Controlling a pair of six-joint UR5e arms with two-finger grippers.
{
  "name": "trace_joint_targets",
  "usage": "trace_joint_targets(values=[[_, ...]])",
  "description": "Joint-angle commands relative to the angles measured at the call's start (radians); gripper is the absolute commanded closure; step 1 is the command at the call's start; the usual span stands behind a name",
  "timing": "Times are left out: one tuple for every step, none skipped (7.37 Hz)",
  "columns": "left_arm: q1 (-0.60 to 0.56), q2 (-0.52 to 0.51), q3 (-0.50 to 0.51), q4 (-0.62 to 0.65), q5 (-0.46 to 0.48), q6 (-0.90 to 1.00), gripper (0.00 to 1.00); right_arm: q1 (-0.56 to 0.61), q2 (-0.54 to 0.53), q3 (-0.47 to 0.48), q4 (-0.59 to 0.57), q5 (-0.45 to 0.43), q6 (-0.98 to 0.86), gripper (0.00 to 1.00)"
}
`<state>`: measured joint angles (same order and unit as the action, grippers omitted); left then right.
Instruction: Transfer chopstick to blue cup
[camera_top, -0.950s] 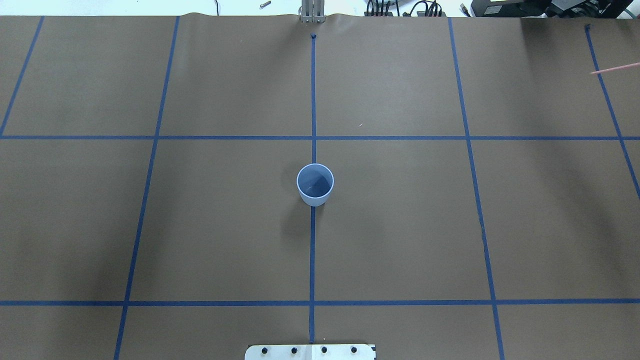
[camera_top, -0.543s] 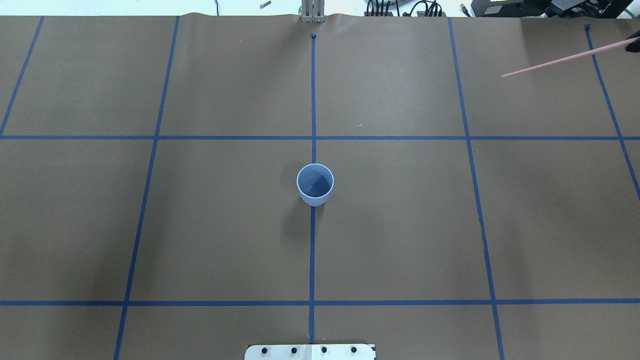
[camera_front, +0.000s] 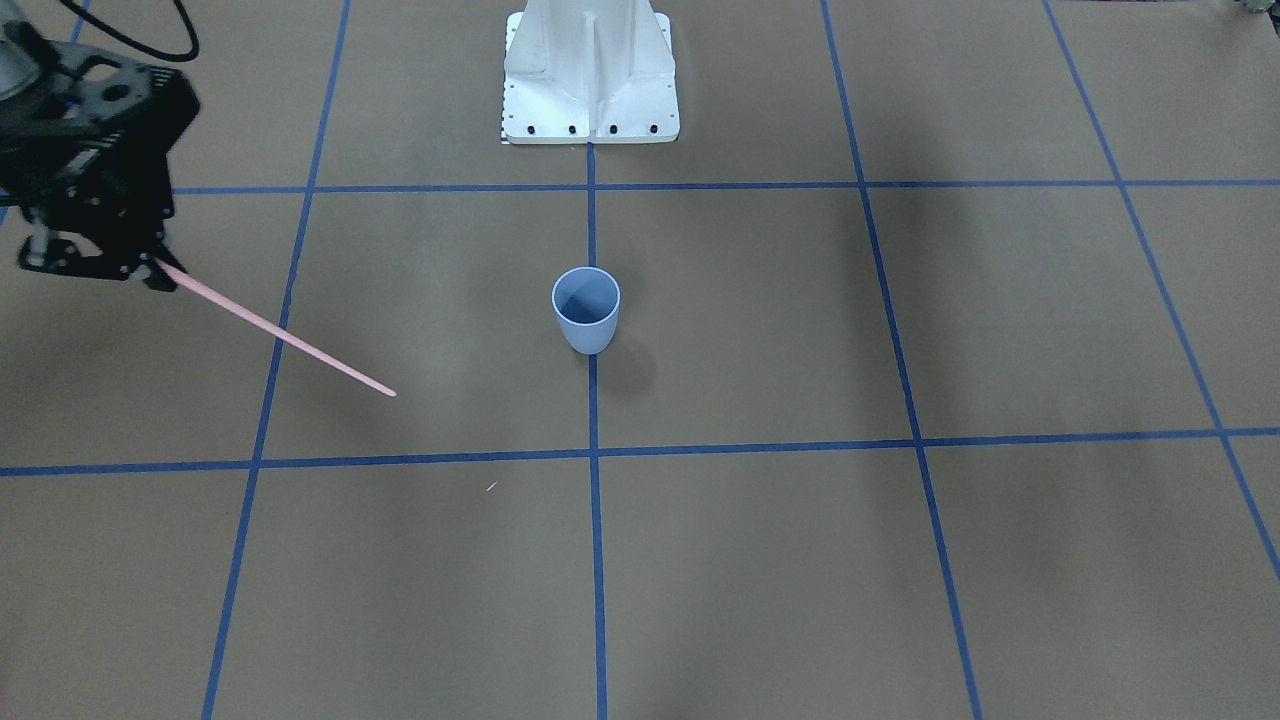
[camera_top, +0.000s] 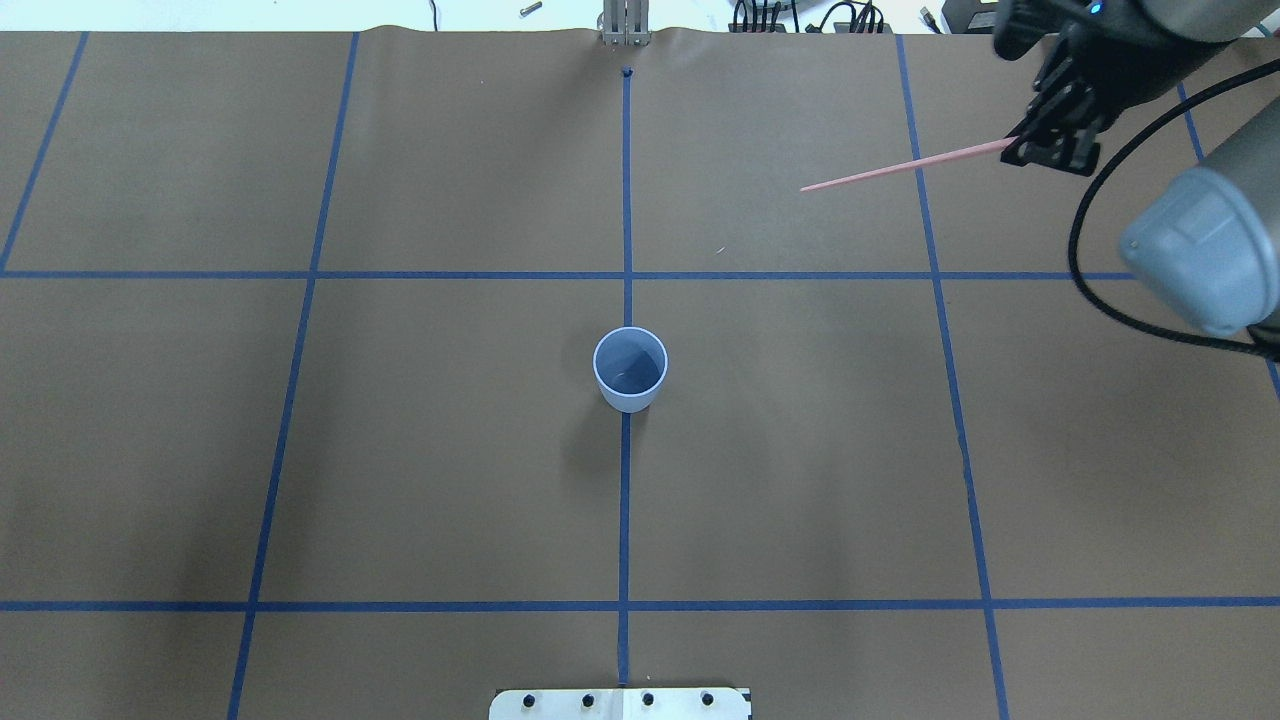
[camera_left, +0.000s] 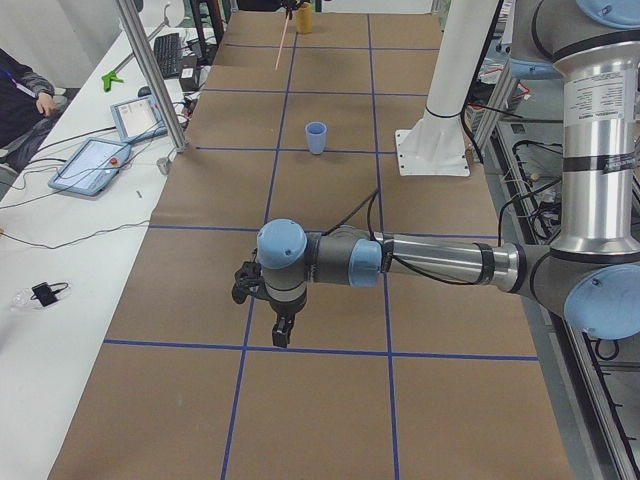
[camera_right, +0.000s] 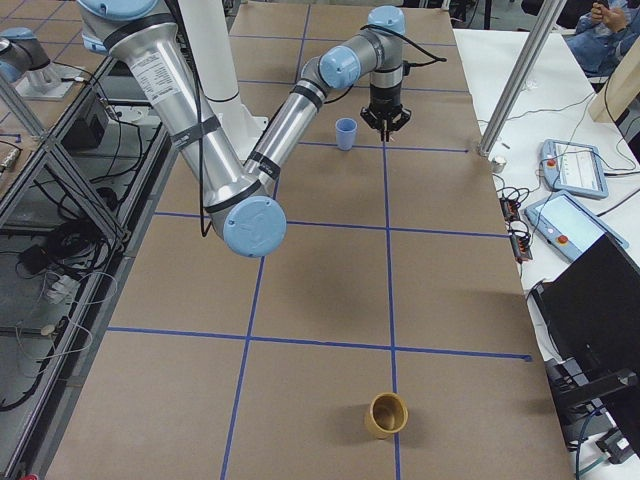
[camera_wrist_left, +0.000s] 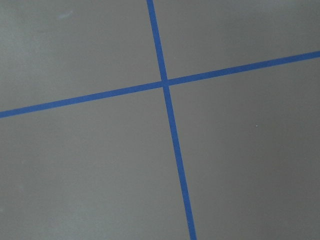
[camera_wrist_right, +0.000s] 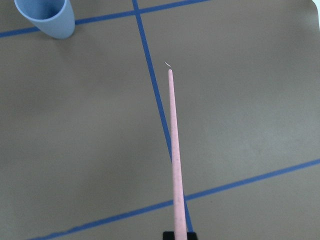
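Note:
The blue cup (camera_top: 630, 370) stands upright and empty at the table's centre, on the middle tape line; it also shows in the front view (camera_front: 586, 305) and at the top left of the right wrist view (camera_wrist_right: 47, 17). My right gripper (camera_top: 1022, 148) is shut on one end of the pale pink chopstick (camera_top: 905, 166), held above the far right of the table. The stick slants down with its free tip towards the cup, well short of it (camera_front: 280, 330) (camera_wrist_right: 174, 150). My left gripper (camera_left: 282, 330) hovers over bare table far to the left; I cannot tell if it is open.
A brown cup (camera_right: 385, 415) stands near the table's right end. The white robot base (camera_front: 590, 70) is at the near edge. Blue tape lines grid the brown table cover. A side table with tablets (camera_left: 95, 160) runs along the far edge.
My right arm has come into the overhead view from the right edge, carrying the chopstick left; its free tip has moved well towards the table's middle. The cup has not moved.

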<state>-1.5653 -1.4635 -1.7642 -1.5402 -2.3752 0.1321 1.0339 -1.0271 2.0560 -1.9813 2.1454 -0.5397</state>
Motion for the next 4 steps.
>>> trace_joint_targets(values=[[-0.002, 0.005, -0.001, 0.000, -0.006, -0.002, 0.01, -0.156, 0.117, 0.004, -0.093, -0.079, 0.185, 1.00], [-0.002, 0.005, -0.001, 0.000, -0.006, -0.002, 0.01, -0.219, 0.221, -0.002, -0.223, -0.160, 0.197, 1.00], [-0.001, 0.005, 0.005, 0.000, -0.006, -0.002, 0.01, -0.280, 0.267, -0.005, -0.278, -0.215, 0.202, 1.00], [-0.001, 0.005, 0.008, 0.000, -0.006, -0.003, 0.01, -0.310, 0.281, -0.026, -0.280, -0.223, 0.228, 1.00]])
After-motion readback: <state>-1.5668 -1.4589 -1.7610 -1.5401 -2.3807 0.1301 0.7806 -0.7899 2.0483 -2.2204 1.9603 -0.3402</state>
